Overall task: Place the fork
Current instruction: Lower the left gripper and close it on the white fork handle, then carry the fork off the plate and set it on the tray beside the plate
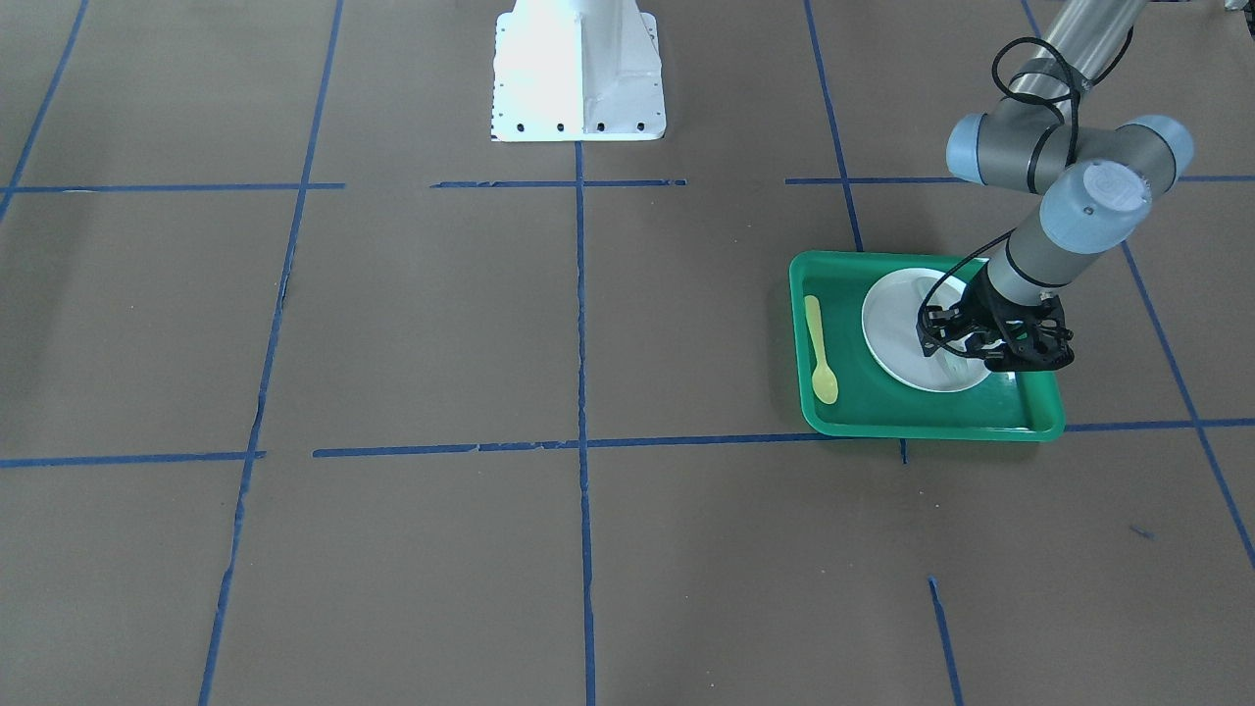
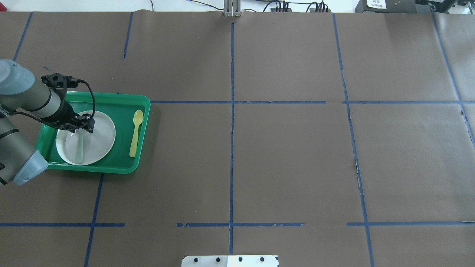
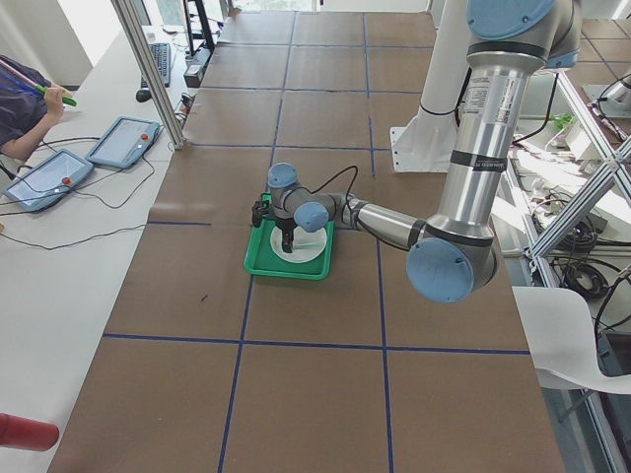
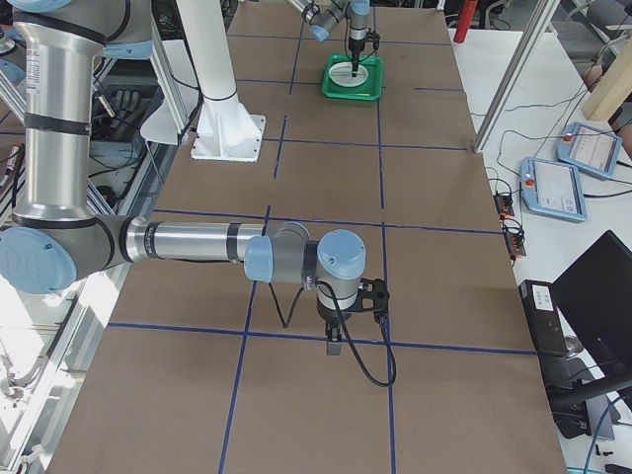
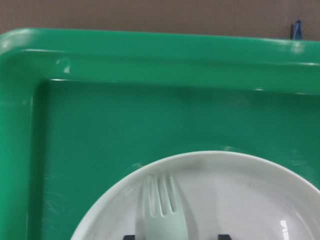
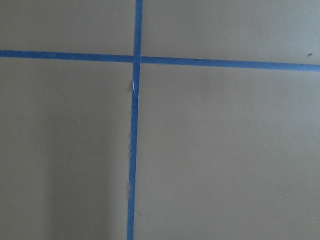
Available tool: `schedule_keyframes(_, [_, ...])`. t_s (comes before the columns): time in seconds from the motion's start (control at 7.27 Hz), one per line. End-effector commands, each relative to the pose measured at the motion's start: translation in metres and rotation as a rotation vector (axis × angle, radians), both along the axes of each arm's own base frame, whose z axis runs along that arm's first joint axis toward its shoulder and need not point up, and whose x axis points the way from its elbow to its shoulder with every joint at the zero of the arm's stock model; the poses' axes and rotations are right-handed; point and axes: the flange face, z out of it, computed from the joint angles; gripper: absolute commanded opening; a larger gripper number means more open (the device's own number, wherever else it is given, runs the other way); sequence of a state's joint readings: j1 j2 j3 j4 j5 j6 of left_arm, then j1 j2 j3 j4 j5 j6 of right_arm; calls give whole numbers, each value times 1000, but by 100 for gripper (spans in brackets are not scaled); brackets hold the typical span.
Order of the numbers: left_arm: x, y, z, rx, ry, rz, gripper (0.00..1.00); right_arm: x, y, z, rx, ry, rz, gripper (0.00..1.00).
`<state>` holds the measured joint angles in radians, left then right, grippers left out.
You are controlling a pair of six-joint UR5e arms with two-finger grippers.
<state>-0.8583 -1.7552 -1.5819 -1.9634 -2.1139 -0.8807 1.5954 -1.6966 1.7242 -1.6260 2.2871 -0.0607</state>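
green tray (image 2: 122,111), white plate (image 2: 102,133), pale whitish-grey fork (image 2: 79,148), yellow spoon (image 2: 136,132), and a brown table (image 2: 289,155) gridded with blue tape lines (image 2: 232,148).

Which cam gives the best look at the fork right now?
Left wrist-mounted: the fork is close, its tines sharp against the white plate, though the handle is cropped. Overhead shows the handle, faint, pale on pale. Front-facing: mostly hidden behind the left gripper. Side views: too small to make out. Right wrist: not in view.

No readable text, arm sticker (image 3: 480,96) apparently illegible
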Motion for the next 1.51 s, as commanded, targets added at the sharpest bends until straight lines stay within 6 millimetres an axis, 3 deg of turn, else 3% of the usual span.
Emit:
schedule_keyframes(0.0, [-1,1,1,-1,-1,-1,37,0,0,0,0,0,-1,100])
schedule_keyframes(0.28, [-2,2,1,0,0,-1,6,0,0,0,-1,0,1,100])
schedule_keyframes(0.41, [-3,2,-1,4,2,0,0,0,0,0,0,0,-1,100])
schedule_keyframes(0.69, [-16,5,-34,47,42,-2,0,0,0,0,-1,0,1,100])
schedule_keyframes(0.83, [-29,17,-35,60,47,3,0,0,0,0,-1,0,1,100])
schedule_keyframes(1.1, [-37,12,-27,93,41,23,0,0,0,0,-1,0,1,100])
schedule_keyframes(1.38, [-63,-5,-6,129,9,34,0,0,0,0,0,0,-1,100])
